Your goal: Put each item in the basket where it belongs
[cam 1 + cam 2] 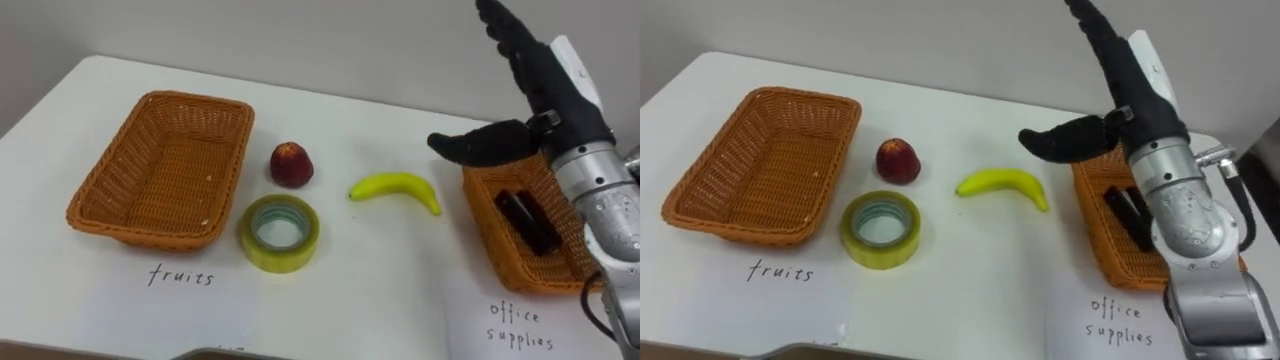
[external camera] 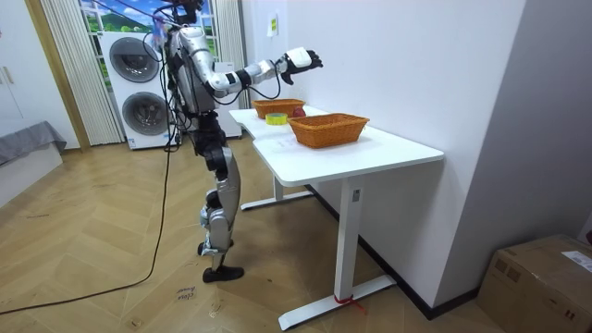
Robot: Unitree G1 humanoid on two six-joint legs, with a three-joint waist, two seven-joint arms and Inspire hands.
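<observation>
Left eye view: the right robot hand (image 1: 535, 90) hangs above the right basket (image 1: 490, 235), fingers straight and apart, holding nothing. A dark item (image 1: 527, 220) lies in that basket. On the bench (image 1: 380, 290), the banana (image 1: 395, 188), red fruit (image 1: 291, 165) and tape roll (image 1: 279, 232) lie between it and the left basket (image 1: 95, 195).

Room view: the robot stands at the bench's long side, one arm stretched over it.

Right eye view: the tape roll sits just in front of the red fruit.
</observation>
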